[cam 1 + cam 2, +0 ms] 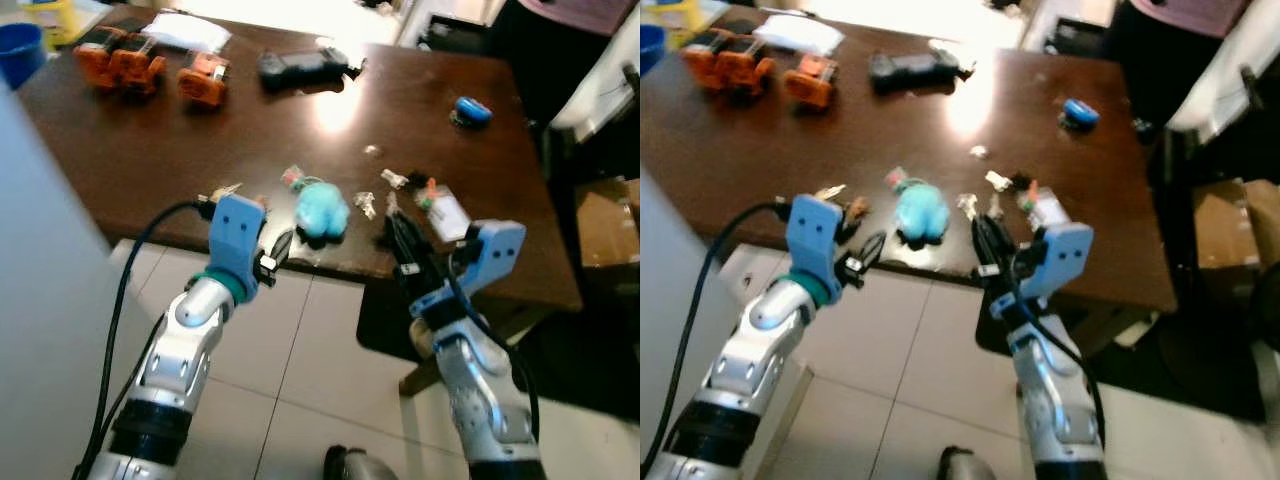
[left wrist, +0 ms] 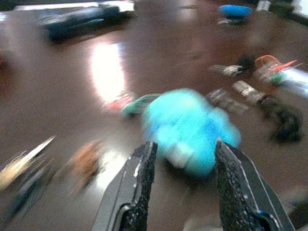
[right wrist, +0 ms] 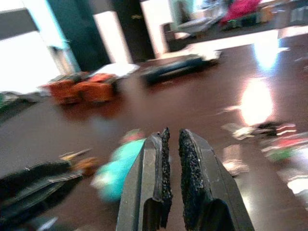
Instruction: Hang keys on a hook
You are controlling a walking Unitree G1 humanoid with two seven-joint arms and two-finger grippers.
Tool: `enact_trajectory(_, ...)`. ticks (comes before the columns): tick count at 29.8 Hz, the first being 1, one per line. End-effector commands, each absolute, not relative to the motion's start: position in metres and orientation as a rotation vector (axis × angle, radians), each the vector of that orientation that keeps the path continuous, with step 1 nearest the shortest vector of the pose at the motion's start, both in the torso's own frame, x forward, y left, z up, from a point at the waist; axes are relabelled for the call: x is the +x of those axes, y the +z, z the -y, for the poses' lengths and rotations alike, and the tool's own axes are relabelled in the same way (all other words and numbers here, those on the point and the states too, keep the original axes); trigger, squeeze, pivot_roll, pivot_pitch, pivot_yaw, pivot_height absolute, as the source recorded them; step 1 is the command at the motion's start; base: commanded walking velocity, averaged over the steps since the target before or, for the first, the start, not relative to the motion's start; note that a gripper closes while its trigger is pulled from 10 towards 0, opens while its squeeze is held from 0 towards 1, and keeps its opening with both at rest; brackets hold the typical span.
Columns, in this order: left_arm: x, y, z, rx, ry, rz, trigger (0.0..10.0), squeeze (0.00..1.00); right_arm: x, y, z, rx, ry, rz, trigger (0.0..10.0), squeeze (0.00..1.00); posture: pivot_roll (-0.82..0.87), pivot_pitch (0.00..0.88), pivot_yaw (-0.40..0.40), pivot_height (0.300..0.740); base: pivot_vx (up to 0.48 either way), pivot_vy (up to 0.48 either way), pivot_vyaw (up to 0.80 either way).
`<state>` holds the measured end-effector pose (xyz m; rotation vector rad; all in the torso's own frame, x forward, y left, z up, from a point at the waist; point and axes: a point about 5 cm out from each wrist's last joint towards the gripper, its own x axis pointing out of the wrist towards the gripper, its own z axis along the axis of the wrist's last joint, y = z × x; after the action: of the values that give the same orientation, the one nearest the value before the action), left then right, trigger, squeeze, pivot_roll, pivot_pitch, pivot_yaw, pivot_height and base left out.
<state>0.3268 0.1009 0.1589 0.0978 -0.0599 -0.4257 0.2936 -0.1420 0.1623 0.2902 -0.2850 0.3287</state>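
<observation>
Risk of a miss-grab: left gripper (image 2: 185,187) parted wide and lined up on the fluffy blue pompom (image 1: 322,211) near the tabletop (image 1: 180,150) front edge, with nothing between its fingers (image 2: 137,192). Could close on fluff alone and leave the metal keys (image 1: 365,205) dangling, or nudge the bunch over the edge onto the tiled floor (image 1: 300,360). Could also snag the second key bunch (image 1: 225,190) lying just beside, toward the robot's left. Small clutter (image 1: 430,200) to the right, apt to be swept along. Blur in both wrist views, so exact contact hard to judge. No hook seen here, so a carry likely to follow.

Left arm bent up and reaching forward, gripper just short of the edge. Right gripper (image 3: 172,163) raised beside it, pads (image 3: 188,166) pinched nearly together, empty, hovering near the edge.
</observation>
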Motion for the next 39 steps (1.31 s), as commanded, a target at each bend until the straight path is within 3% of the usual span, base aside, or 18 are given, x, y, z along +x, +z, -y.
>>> enact_trajectory(1, 0.323, 0.154, -0.099, 0.095, -0.45, 0.045, 10.0, 0.0, 0.294, 0.16, 0.141, 0.299, 0.332, 0.272, 10.0, 0.0, -0.21, 0.084, 0.028, 0.74, 0.48, 0.0, -0.8)
enact_trajectory(7, 0.322, 0.153, -0.096, 0.096, -0.469, 0.042, 10.0, 0.0, 0.295, 0.161, 0.145, 0.291, 0.323, 0.274, 10.0, 0.0, -0.21, 0.079, 0.028, 0.74, 0.48, 0.0, -0.8)
enact_trajectory(15, 0.323, 0.151, -0.095, 0.096, -0.48, 0.026, 10.0, 0.0, 0.296, 0.161, 0.15, 0.258, 0.301, 0.277, 10.0, 0.0, -0.21, 0.075, 0.028, 0.74, 0.463, 0.0, 0.0)
enact_trajectory(28, 0.321, 0.139, -0.103, 0.266, -0.57, -0.02, 10.0, 0.0, 0.295, 0.163, 0.152, 0.189, 0.312, 0.284, 10.0, 0.0, -0.22, 0.089, 0.027, 0.74, 0.0, 0.0, 0.0)
enact_trajectory(39, 0.311, 0.132, -0.105, 0.283, -0.706, -0.079, 10.0, 0.0, 0.294, 0.161, 0.153, 0.147, 0.312, 0.281, 10.0, 0.0, -0.22, 0.1, 0.03, 0.74, 0.0, 0.0, 0.0)
